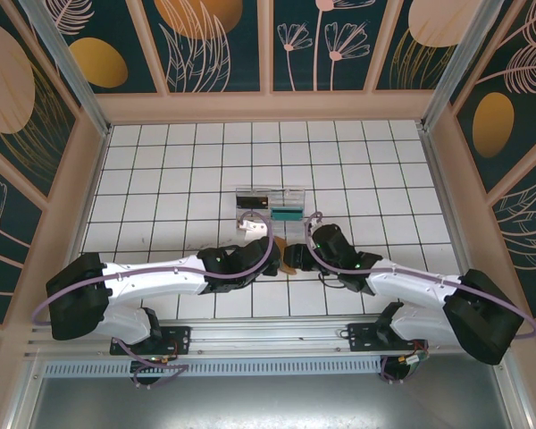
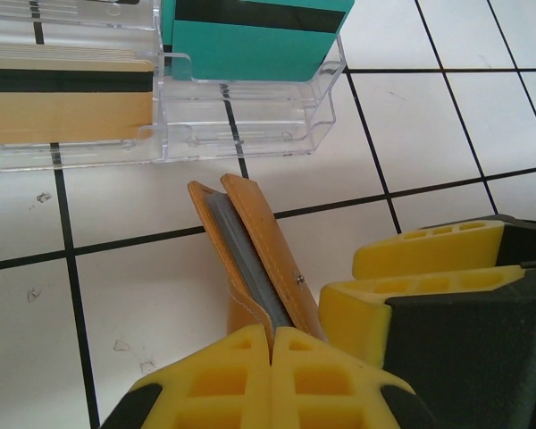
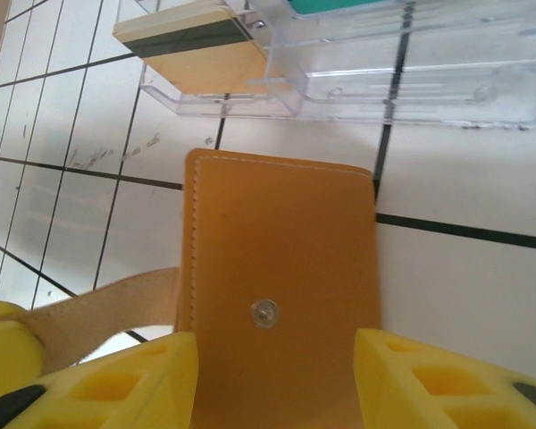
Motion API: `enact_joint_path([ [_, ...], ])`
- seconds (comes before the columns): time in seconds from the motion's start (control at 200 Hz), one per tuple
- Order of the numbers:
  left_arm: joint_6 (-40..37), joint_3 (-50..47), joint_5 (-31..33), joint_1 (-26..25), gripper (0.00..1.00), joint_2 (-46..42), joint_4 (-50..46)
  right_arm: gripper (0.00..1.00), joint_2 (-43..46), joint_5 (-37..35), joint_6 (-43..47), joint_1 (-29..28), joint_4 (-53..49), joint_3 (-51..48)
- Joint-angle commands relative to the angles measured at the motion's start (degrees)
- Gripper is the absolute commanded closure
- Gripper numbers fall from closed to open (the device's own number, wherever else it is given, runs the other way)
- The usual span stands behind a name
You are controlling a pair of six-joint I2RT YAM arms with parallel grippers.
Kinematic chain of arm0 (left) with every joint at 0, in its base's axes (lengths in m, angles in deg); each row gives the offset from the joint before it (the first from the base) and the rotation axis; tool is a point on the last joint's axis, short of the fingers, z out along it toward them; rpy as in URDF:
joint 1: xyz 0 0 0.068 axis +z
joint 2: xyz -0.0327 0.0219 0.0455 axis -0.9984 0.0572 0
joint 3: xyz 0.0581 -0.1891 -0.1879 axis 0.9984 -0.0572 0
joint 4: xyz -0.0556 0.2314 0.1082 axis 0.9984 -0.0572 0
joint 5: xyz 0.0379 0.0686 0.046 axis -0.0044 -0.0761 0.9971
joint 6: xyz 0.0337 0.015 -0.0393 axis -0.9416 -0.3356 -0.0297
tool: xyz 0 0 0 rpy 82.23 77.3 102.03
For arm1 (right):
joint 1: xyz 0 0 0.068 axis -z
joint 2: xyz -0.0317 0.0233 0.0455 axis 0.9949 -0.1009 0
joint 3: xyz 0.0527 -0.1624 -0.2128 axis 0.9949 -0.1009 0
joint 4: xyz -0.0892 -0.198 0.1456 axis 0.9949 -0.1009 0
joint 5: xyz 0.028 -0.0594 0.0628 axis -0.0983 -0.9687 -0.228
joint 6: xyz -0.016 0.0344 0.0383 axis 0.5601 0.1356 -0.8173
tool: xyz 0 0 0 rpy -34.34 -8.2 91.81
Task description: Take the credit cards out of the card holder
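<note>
Tan card holder (image 2: 259,250) pinched by left tool (image 2: 272,335), right tool (image 3: 277,349) half-open alongside

The tan leather card holder (image 2: 266,241) stands on edge, flaps slightly parted; a grey-blue inner panel shows between them.

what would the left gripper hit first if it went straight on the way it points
Shut on the card holder, the left gripper would probably meet the near wall of the clear tray first; depth is unclear.
</note>
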Motion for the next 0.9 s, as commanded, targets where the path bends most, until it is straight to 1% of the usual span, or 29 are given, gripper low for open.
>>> enact_joint_path([
  [0.0, -0.65, 0.29, 0.64, -0.26, 1.0, -0.66, -0.06, 0.5, -2.2, 1.85, 1.92, -1.38, 1.16, 3.05],
  [0.23, -0.71, 0.44, 0.36, -0.25, 1.0, -0.35, -0.06, 0.5, -5.59, 0.45, 2.42, -3.57, 0.94, 4.91],
  [0.34, -0.69, 0.29, 0.37, -0.26, 1.0, -0.64, -0.23, 0.57, -5.5, -3.22, 1.94, -3.49, -1.31, 5.19],
  [0.465, -0.57, -0.06, 0.6, -0.26, 1.0, -1.18, -0.31, 0.61, -5.24, -5.25, 1.94, -3.47, -3.19, 5.36],
  [0.535, -0.6, -0.11, 0.77, -0.26, 1.0, -1.27, -0.32, 0.68, -5.45, -6.67, 1.94, -3.47, -4.38, 5.71],
  [0.766, -0.47, -0.66, 1.22, -0.26, 1.0, -1.41, -0.97, 0.74, -3.9, -10.47, 1.44, -3.3, -6.56, 5.41],
  [0.866, -0.41, -0.88, 1.78, -0.26, 1.0, -1.52, -1.79, 0.84, -2.71, -11.57, 1.24, -3.04, -7.5, 5.2],
  [0.896, -0.39, -1.05, 1.98, -0.21, 1.0, -1.54, -2.05, 0.91, -2.34, -11.52, 1.28, -2.9, -7.59, 4.98],
])
